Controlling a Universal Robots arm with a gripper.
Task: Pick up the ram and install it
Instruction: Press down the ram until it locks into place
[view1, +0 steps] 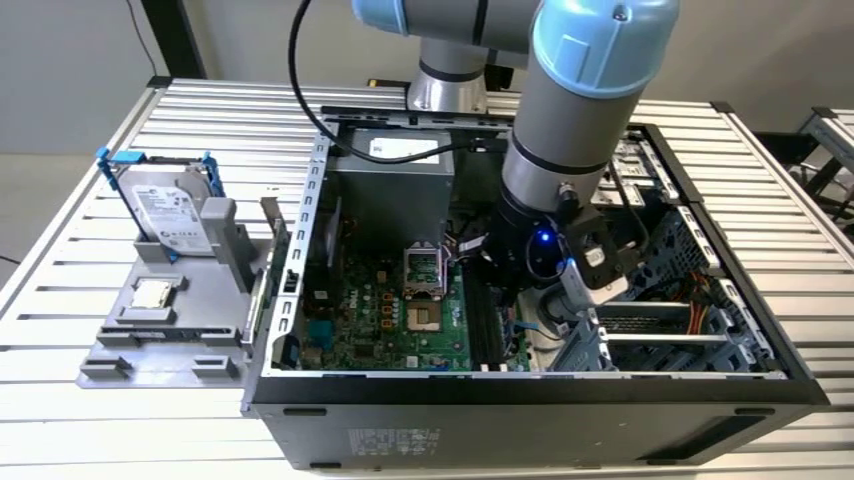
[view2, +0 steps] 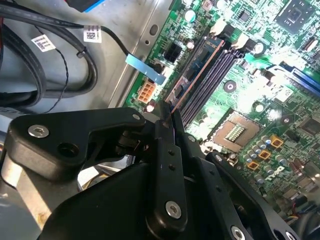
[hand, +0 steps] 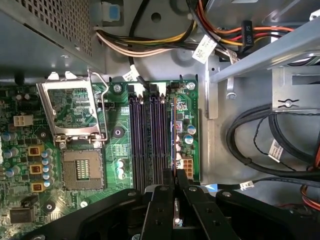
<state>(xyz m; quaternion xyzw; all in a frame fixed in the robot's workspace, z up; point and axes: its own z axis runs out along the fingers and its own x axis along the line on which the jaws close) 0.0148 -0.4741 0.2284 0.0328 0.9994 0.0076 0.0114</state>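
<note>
The ram (view2: 196, 76) sits edge-on between the fingers of my tool (view2: 167, 120), seen as a thin strip running from the fingertips toward the memory slots (view2: 212, 80). In the first wrist view the ram (hand: 173, 135) lines up with the slot nearest the board's edge, its far end close to the slot's latch. I cannot tell whether it is seated or only resting in the slot mouth. The tool (hand: 175, 187) is clamped on the ram, both fingers pressed flat against its faces.

In the exterior view the arm (view1: 574, 130) reaches down into the open computer case (view1: 534, 390), which lies on its side on the slatted bench (view1: 80, 400). The tool (view1: 514, 285) is low inside the case, just over the green motherboard (view1: 387, 320), toward the exterior view's right of the open processor socket (view1: 424, 272). The ram itself is too small to pick out there.

In the first wrist view the processor socket (hand: 80, 172) shows bare, with its metal retention frame (hand: 72, 107) swung up. A bundle of coloured power cables (hand: 150, 42) runs above the board, and black cables (hand: 260, 135) loop over the case floor beside it.

On the bench at the exterior view's left of the case stands a grey holder (view1: 167, 330). A silver hard drive (view1: 167, 210) with a blue bracket leans upright at its back, and a small square processor chip (view1: 154, 293) lies flat in front of it.
</note>
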